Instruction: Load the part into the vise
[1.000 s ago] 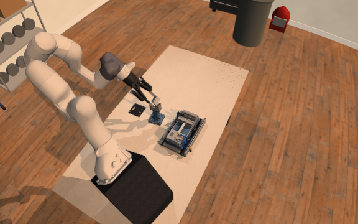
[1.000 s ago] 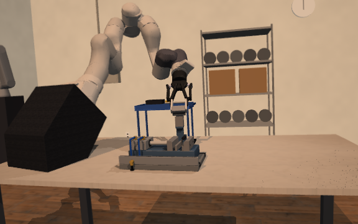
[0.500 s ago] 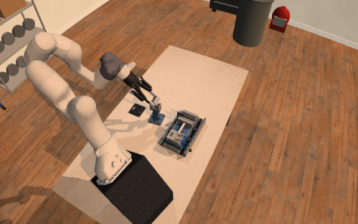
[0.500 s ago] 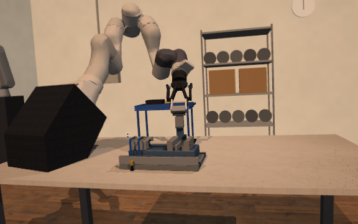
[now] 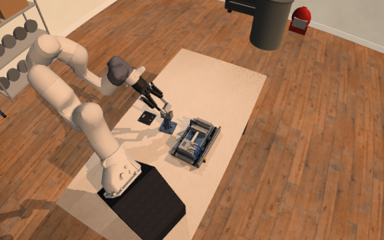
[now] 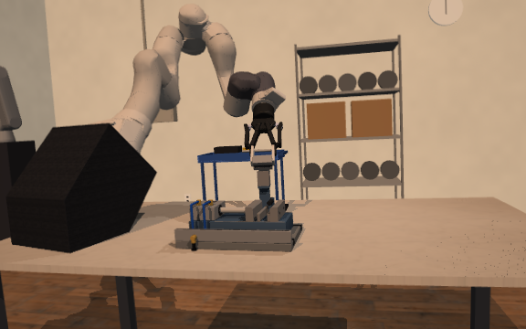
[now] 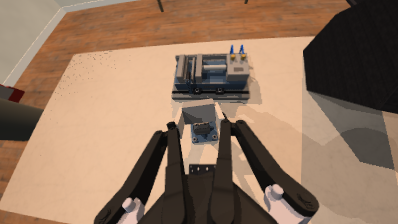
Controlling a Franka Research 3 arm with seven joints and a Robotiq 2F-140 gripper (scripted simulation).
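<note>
My gripper (image 5: 167,109) (image 6: 262,158) (image 7: 199,110) is shut on the grey part (image 6: 262,161) (image 7: 198,107), one fingertip at each end. The part is tilted, right over the V-block's top; I cannot tell if they touch. Its slot cannot be made out. The V-block stands on a blue base plate (image 5: 164,129) (image 7: 198,139). The vise is open, with nothing seen between its fixed jaw (image 6: 277,211) (image 7: 181,68) and its moving jaw (image 6: 253,211) (image 7: 198,68) but the work stop (image 6: 261,214). The two low bars cannot be made out. The black infeed plate (image 5: 147,117) holds no part.
The vise's air cylinder (image 5: 187,147) (image 7: 238,69) with blue hoses is at the end toward the black robot pedestal (image 5: 149,203) (image 6: 80,192). A dark rail (image 7: 235,95) runs along the vise's side facing the V-block. The infeed plate lies beyond the V-block from the vise.
</note>
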